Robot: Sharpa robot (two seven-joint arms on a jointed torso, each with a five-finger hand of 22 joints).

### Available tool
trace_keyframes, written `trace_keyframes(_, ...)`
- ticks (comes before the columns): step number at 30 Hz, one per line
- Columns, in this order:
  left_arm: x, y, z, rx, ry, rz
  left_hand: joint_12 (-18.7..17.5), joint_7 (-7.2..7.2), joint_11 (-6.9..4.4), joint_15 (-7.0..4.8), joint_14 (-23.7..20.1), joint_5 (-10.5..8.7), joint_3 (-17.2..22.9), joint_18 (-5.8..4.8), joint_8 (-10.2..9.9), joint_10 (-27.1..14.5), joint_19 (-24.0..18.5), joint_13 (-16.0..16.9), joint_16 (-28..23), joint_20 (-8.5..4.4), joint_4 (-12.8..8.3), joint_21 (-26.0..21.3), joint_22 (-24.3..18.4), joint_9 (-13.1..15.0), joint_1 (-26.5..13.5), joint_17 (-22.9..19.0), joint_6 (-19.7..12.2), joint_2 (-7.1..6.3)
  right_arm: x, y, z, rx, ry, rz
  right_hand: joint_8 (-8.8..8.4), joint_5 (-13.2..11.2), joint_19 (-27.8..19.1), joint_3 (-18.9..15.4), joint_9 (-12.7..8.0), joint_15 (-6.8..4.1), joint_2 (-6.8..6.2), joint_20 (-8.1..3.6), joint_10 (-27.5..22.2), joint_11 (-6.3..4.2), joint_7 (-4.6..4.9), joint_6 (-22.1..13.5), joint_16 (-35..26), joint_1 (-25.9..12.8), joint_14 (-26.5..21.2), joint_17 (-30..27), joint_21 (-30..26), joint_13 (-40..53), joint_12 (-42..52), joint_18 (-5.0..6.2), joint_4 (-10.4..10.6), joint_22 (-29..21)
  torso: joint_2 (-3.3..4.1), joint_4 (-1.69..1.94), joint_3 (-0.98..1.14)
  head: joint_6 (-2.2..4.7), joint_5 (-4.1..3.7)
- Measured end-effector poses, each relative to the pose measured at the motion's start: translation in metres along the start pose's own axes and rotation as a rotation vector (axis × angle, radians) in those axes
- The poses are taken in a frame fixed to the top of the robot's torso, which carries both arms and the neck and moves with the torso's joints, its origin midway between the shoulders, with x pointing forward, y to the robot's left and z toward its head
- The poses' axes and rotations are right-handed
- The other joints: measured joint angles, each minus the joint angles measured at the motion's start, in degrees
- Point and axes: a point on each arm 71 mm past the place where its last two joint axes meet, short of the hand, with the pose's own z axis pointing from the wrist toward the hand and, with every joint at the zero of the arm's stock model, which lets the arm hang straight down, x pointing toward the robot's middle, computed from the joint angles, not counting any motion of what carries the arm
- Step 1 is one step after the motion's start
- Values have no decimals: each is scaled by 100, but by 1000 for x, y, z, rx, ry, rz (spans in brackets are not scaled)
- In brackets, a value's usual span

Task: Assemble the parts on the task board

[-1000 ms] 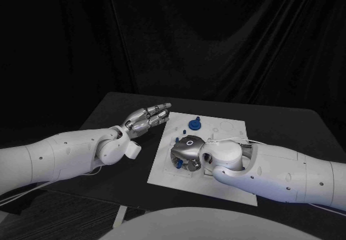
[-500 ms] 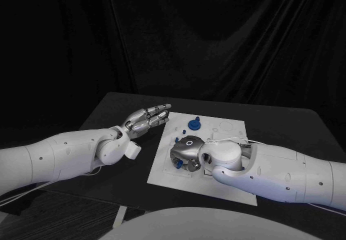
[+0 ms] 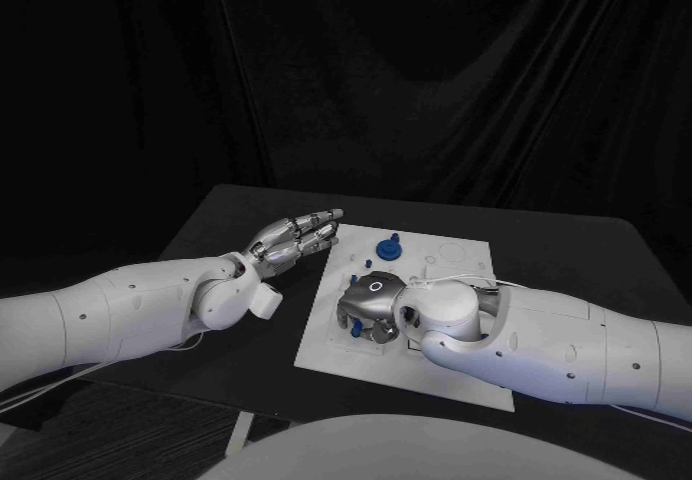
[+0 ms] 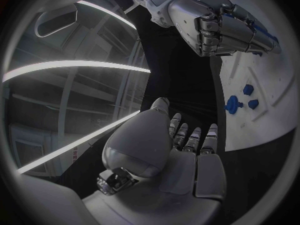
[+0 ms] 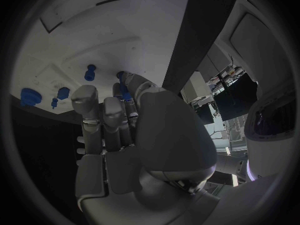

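The white task board (image 3: 459, 252) lies mid-table. My right hand (image 3: 372, 299) hangs low over its middle with the fingers curled in. In the right wrist view a slim blue part (image 5: 122, 85) sits between the thumb and fingers of that hand (image 5: 119, 130), and they are loosening around it. Another blue part (image 3: 388, 245) stands upright near the board's far side. My left hand (image 3: 296, 238) hovers by the board's far left corner, fingers stretched out, holding nothing. The left wrist view shows the left hand (image 4: 181, 150) and a cluster of blue parts (image 4: 240, 101) on the board (image 4: 275, 80).
More small blue parts (image 5: 44, 96) and a blue peg (image 5: 90, 73) rest on the board (image 5: 125, 25) beyond my right hand. Shallow outlined recesses mark the board's far right. The black table (image 3: 231, 215) surrounds the board, with dark curtains behind.
My right hand has opened slightly over the board's middle. The left hand and the upright blue part have stayed put.
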Motion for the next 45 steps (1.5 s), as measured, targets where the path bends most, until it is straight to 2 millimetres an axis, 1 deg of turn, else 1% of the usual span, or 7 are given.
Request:
trace_keyframes(21,0,1,0,-11,2,-2,0,0,-1,0,0,0,0,0,0,0,0,0,0,0,0,0,0,0,0,0,0,0,4,-2,-3,6,8,5,-200,-439,-347,-98,-271,234,-106,285,-1345,348,-132,-618,-73,-106,-337,-359,-621,-216,-621,3,96,0,1,3,1,-1,8)
trace_keyframes(25,-1,1,0,-12,2,-2,0,0,-1,0,0,0,0,0,0,0,0,0,0,0,0,0,0,0,0,0,0,0,5,-4,-6,9,2,8,-265,-530,-398,-699,-378,235,-105,274,-1862,407,-262,-955,-134,-101,-461,-455,-821,-295,-663,3,335,0,1,3,1,-1,15)
trace_keyframes(28,-1,1,0,-13,2,-2,0,0,-1,0,0,0,0,0,0,0,0,0,0,0,0,0,0,0,0,0,0,0,4,-6,-9,12,-7,10,-266,-532,-545,-1157,-540,240,-272,313,-2454,450,-376,-1273,-146,501,-641,-666,-1222,-295,-611,6,1271,0,0,3,1,-1,25)
trace_keyframes(30,-1,1,0,-14,2,-2,0,0,0,-1,-1,0,0,0,0,-2,0,0,0,0,0,0,0,0,1,0,0,0,2,-8,-13,14,-18,9,-334,-531,-796,-1219,-816,226,-393,277,-2873,388,-650,-2118,-560,619,-994,-1359,-1693,-295,-610,8,1359,0,-3,1,1,-1,40)
trace_keyframes(33,-1,1,-1,-14,1,-2,0,1,21,-94,-92,0,0,0,0,-20,0,0,-1,-1,-1,0,-3,0,1,0,0,-1,-5,-14,-21,20,-48,3,-333,-531,-961,-1233,-875,249,-543,266,-3213,388,-738,-2711,-648,516,-1179,-1422,-1885,-295,-609,400,1373,0,-7,0,1,-1,71)
trace_keyframes(41,-5,0,-4,-8,-12,5,0,1,34,-247,-83,0,0,0,0,-10,-1,0,-2,-1,0,0,-52,0,1,-2,0,-1,-33,-34,-62,4,-199,-2,-287,-678,-878,-1535,-877,181,-711,243,-3033,211,-822,-2227,-547,-577,-1040,-1371,-2013,-284,-64,401,1407,0,-14,0,0,-1,154)
trace_keyframes(45,-8,-1,-7,1,-22,10,0,0,93,-247,-83,0,0,0,0,-14,-1,0,-31,-1,0,0,-53,0,-24,-2,0,-27,-55,-57,-93,14,-308,32,-91,-628,-839,-1533,-846,184,-677,205,-2930,320,-566,-1687,-482,-692,-1043,-1352,-2081,-255,173,401,1406,0,-14,5,-1,0,159)
